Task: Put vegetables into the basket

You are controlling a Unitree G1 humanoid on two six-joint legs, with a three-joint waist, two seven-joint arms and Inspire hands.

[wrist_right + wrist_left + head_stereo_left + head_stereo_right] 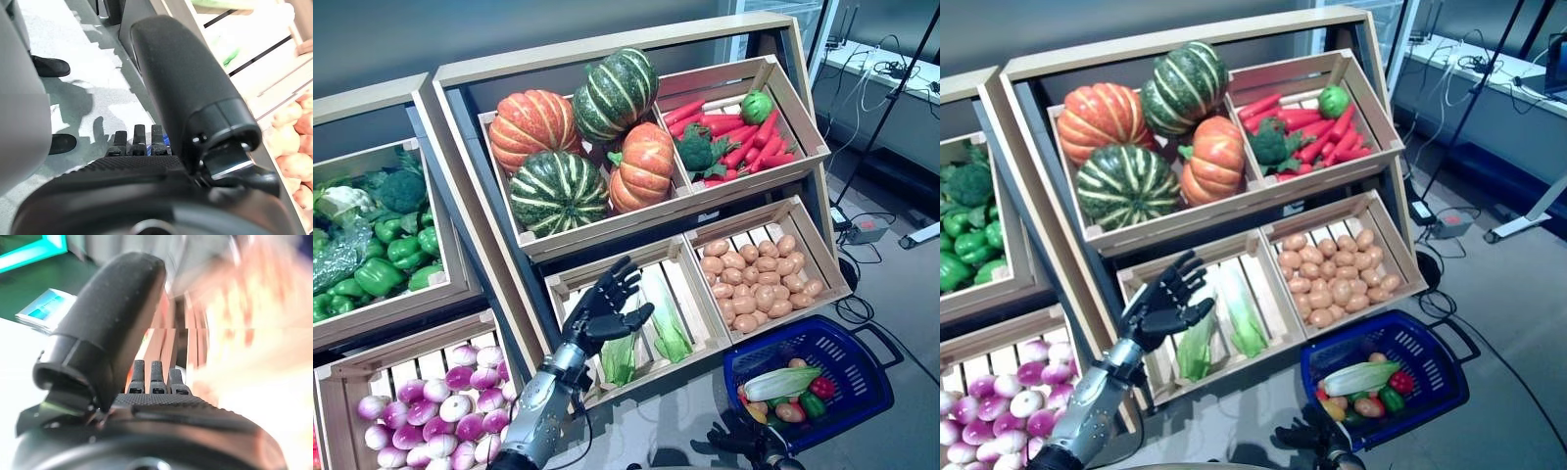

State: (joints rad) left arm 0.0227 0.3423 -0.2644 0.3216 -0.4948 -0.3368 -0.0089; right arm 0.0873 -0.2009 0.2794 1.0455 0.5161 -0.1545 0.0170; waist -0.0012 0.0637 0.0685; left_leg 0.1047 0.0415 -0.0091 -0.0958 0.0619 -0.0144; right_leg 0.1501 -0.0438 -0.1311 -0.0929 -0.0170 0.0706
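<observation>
My left hand is open, its fingers spread, and it hovers empty over the back left part of a wooden crate. In that crate lie pale green leafy vegetables. The blue basket hangs low at the right. It holds a long pale green vegetable, a red pepper, a green pepper and a potato. My right hand shows at the bottom edge, open at the basket's near handle. The right wrist view shows a bit of blue by its fingers.
The shelf also holds a potato crate, pumpkins, red carrots with broccoli, green peppers and purple-white turnips. Grey floor with cables lies to the right of the shelf.
</observation>
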